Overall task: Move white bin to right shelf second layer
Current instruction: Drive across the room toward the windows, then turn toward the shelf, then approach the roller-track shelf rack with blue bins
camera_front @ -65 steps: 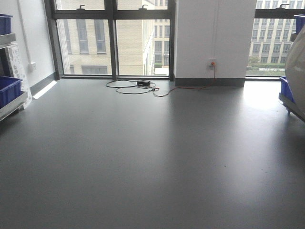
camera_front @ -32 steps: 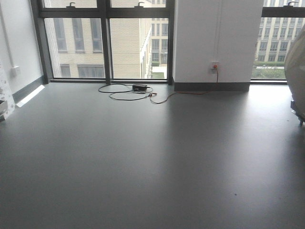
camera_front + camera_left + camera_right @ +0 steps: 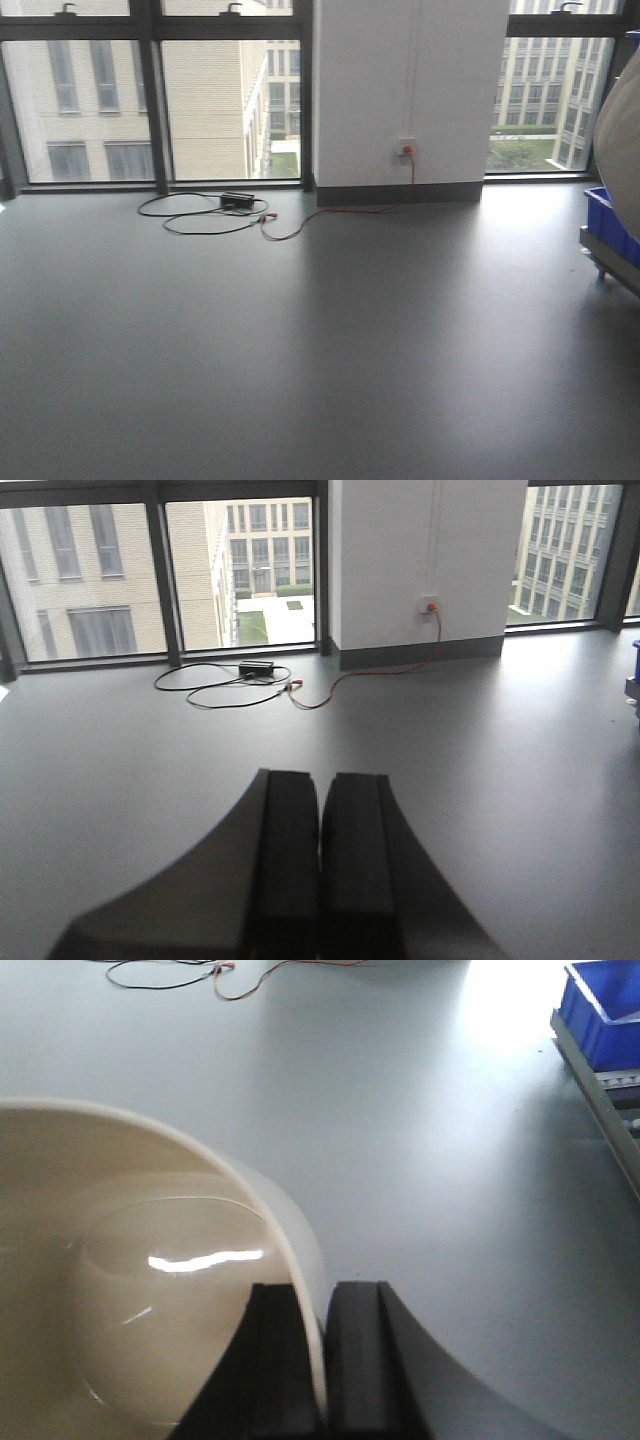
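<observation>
Right end effector (image 3: 322,1360) pinches white bin (image 3: 120,1240) by rim, body to its left; likely light, glossy-slick. Left end effector (image 3: 320,865) pressed together, empty.

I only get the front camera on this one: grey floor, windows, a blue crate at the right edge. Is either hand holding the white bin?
Observer: Yes. The right wrist view shows the right hand shut on the rim of the white bin, with one finger inside the wall and one outside.
Operator: And the left hand?
Observer: Its own wrist view shows the left hand shut with nothing in it, fingers pressed together.
Operator: Anything inside the bin?
Observer: Nothing in the part that shows. The glossy inside is bare, with only a streak of reflected light.
</observation>
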